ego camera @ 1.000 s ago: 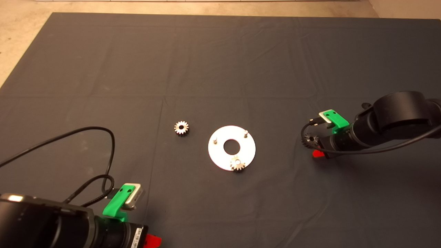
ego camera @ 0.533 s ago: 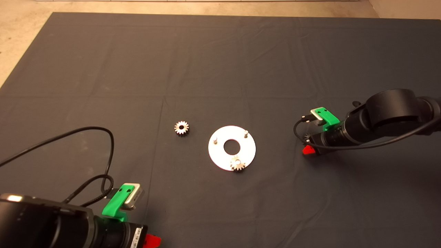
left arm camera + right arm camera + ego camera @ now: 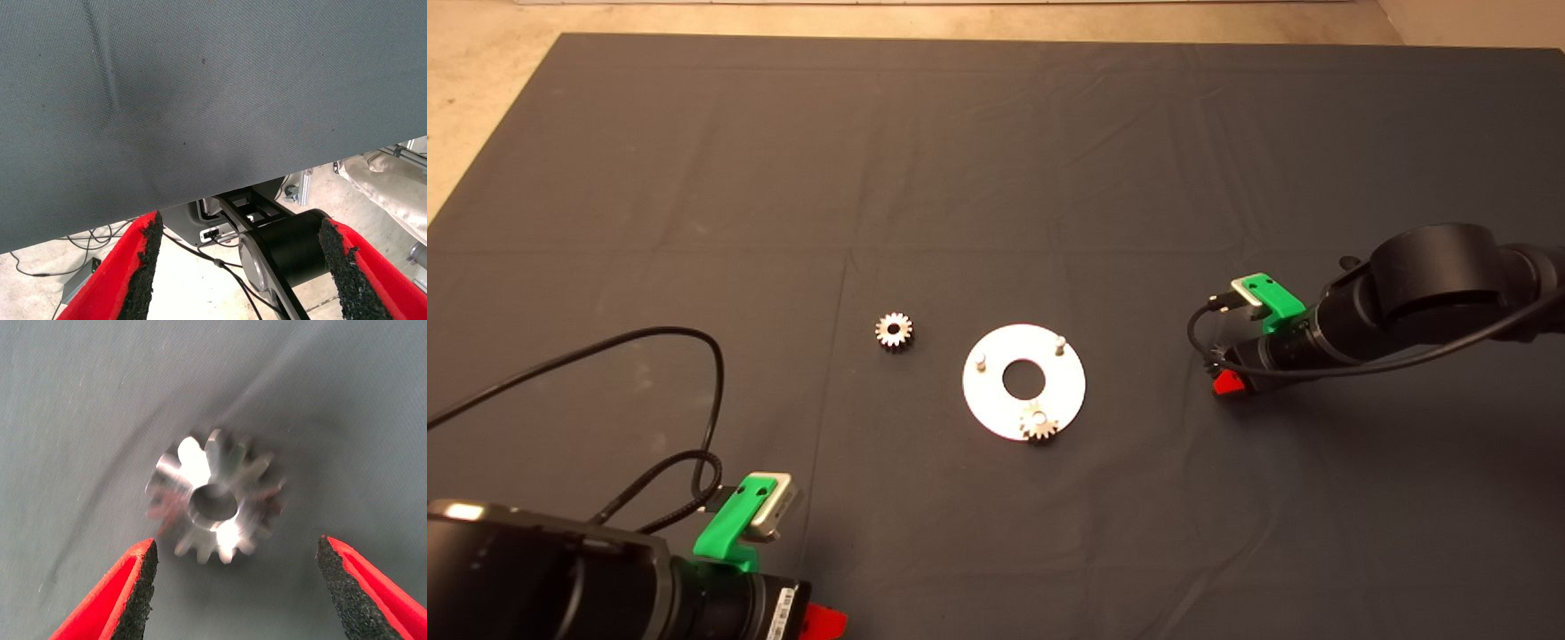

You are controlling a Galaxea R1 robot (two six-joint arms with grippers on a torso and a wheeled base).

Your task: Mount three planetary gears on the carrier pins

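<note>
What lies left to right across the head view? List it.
Left end effector → loose gear → left pin → gear on the disc → right pin → right end effector.

Dim, even light; motion-blurred gear (image 3: 215,499) with glare.

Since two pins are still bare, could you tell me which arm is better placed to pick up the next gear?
Right. The right pincer is open directly above a loose gear on the mat, right of the disc. The left pincer sits parked at the mat's near edge.
</note>
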